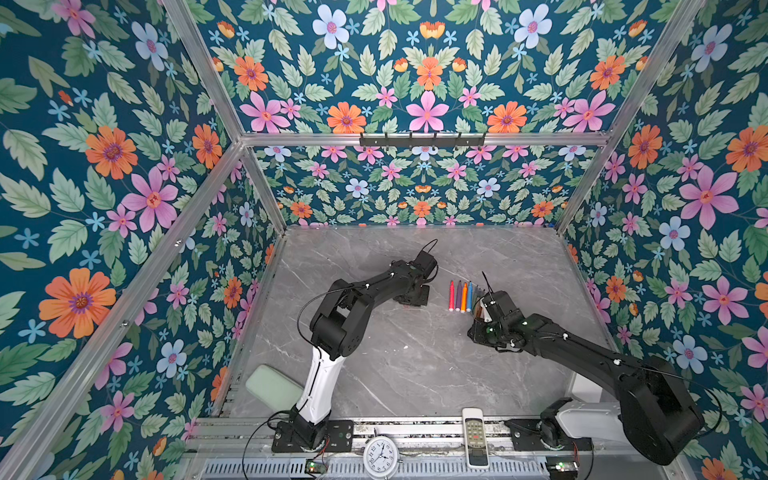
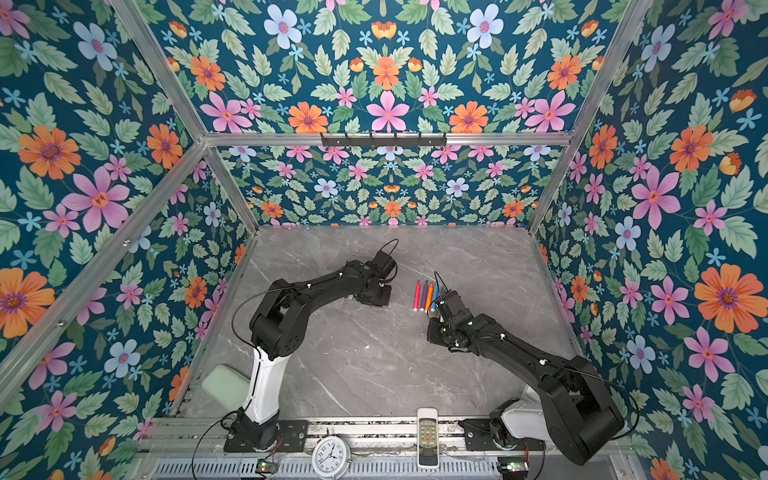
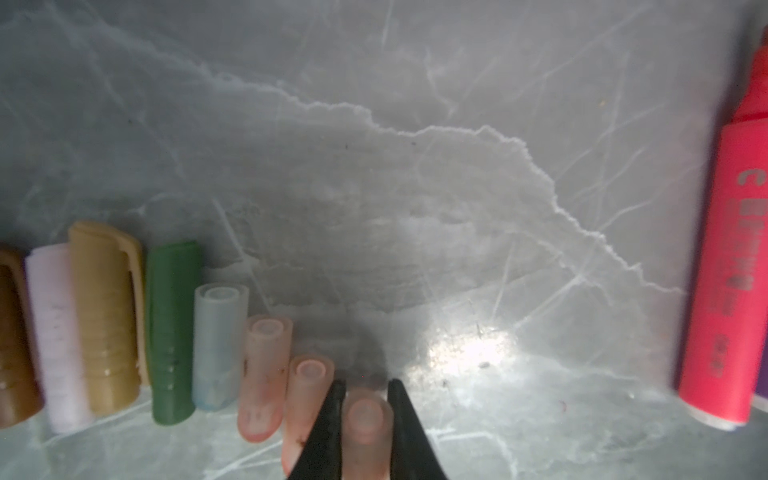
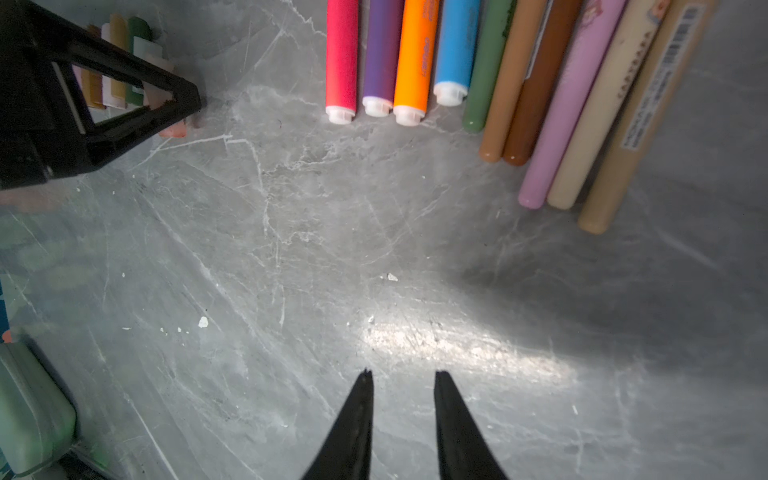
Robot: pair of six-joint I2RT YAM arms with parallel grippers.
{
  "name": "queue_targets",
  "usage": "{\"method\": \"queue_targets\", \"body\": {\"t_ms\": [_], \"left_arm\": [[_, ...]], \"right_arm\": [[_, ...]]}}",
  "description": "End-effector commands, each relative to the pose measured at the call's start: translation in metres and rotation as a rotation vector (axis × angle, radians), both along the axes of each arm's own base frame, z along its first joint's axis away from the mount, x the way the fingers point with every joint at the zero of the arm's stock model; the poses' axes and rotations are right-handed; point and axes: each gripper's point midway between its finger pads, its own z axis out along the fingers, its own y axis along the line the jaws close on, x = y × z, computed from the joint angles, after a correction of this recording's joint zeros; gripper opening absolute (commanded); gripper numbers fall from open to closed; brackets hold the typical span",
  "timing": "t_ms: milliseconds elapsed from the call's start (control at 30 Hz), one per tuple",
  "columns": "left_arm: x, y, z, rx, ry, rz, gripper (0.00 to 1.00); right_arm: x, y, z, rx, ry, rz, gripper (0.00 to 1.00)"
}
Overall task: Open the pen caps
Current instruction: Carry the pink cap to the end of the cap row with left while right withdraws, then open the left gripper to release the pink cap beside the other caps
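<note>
Several pen caps lie side by side on the grey marble table: brown [image 3: 12, 340], pink [image 3: 58, 332], tan [image 3: 104, 316], green [image 3: 172, 332], pale blue [image 3: 218, 345] and two translucent reddish ones [image 3: 264, 374]. At the end of that row my left gripper [image 3: 365, 384] is shut on another translucent reddish pen cap [image 3: 365, 419], its jaws touching both sides. The pens [image 4: 415, 58] lie in a row, uncapped, in both top views [image 1: 461, 296] [image 2: 426, 296]. Just short of their near ends, my right gripper [image 4: 403, 376] hangs open over bare table, holding nothing.
A white remote control [image 1: 475, 436] and an alarm clock [image 1: 380, 456] lie on the front rail. A pale green box [image 1: 272, 388] sits at the front left corner. Floral walls close in the table on three sides.
</note>
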Motion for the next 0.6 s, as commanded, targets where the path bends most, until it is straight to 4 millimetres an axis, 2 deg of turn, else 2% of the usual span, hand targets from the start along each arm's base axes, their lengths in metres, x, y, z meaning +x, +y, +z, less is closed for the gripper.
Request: {"method": "queue_targets", "body": {"t_ms": [0,400,567], "left_arm": [[0.000,0.001,0.004,0.013,-0.008,-0.011,0.21],[0.005,0.001,0.010,0.021,-0.027,-0.013,0.24],[0.006,0.001,0.017,0.016,-0.040,-0.013,0.22]], "right_arm": [[0.002,0.001,0.002,0.007,-0.008,-0.008,0.28],[0.002,0.001,0.002,0.006,-0.008,-0.009,0.28],[0.002,0.000,0.002,0.006,-0.009,-0.010,0.28]]}}
